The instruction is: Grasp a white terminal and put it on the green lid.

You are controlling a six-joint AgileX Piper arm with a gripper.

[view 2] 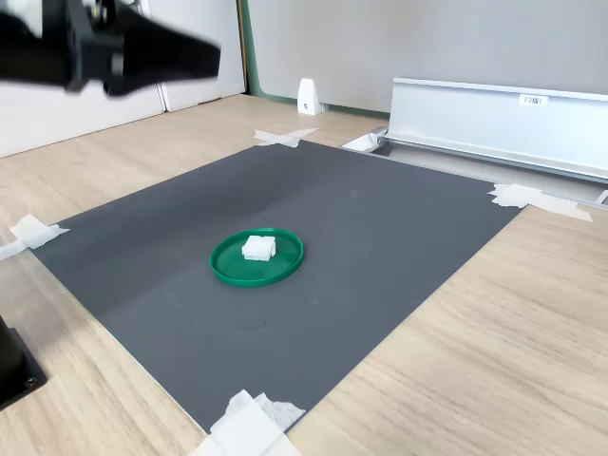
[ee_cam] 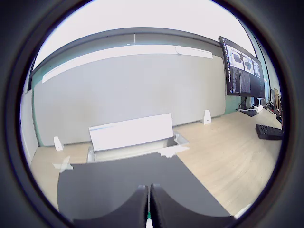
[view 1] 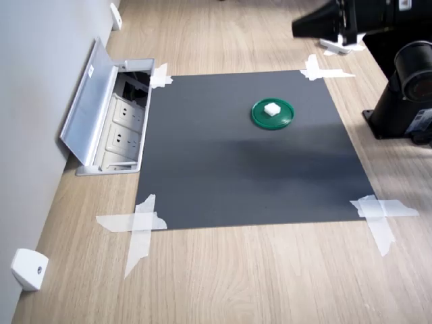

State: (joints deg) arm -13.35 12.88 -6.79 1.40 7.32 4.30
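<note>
Second exterior view: white terminal (view 2: 257, 248) well apart from fingers (view 2: 161, 54).

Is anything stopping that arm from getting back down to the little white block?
Probably not. The white block sits uncovered on the green lid, nothing stands around it, and the end effector hangs raised off to one side.

Green lid (view 2: 256, 258): you see it lying flat on the dark mat, a little left of the frame's centre.
White terminal (view 2: 257, 248): it sits inside the lid's rim, near the middle.
Mat (view 2: 380, 237): dark grey, taped at its corners to your wooden bench (view 2: 494, 332).
End effector (view 2: 180, 52): black, blurred, in the upper left of the frame, high above the mat; you cannot tell how its jaws stand.
Hinged panel (view 2: 499, 114): pale metal, raised, upper right of the frame.
</note>
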